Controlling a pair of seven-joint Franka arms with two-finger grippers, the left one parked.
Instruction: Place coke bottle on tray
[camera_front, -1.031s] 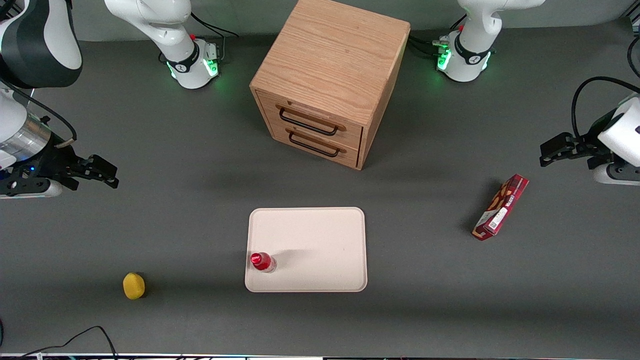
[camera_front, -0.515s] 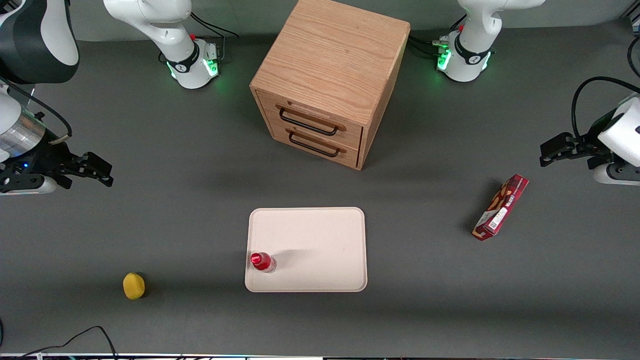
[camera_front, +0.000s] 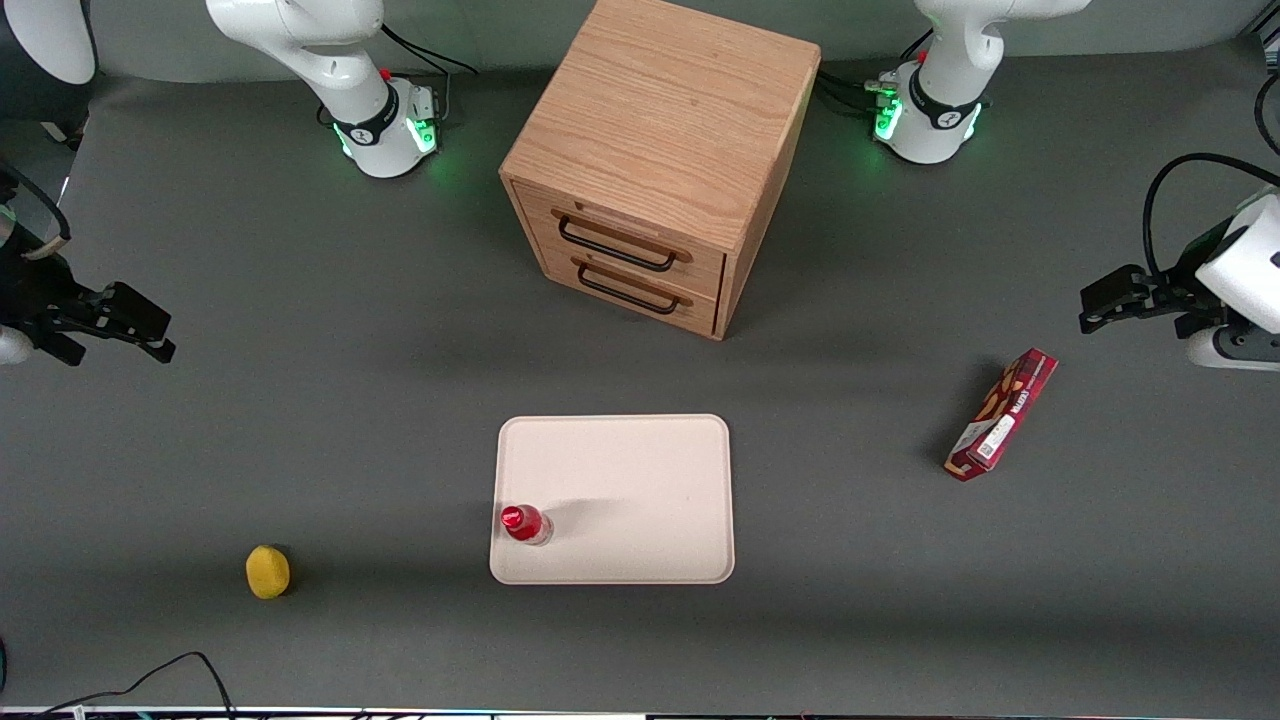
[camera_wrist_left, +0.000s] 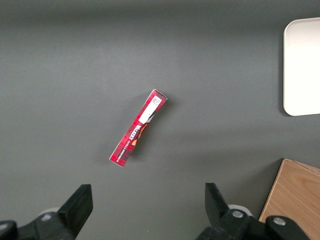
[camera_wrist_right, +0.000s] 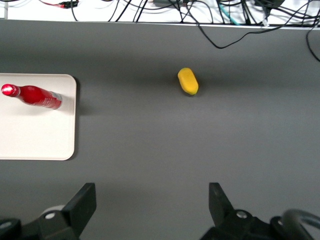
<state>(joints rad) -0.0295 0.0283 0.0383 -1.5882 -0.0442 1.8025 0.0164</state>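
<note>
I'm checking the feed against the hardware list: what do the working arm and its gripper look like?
The right arm has glossy white rounded shells with black joint bands; its base glows green, with a red spot and black cables beside it. The gripper, near the working arm's table edge, is black and angular, with two blocky matte fingers standing open. A black cable loops by its wrist.

white brand lettering on the snack box (camera_wrist_left: 138, 128)
</note>
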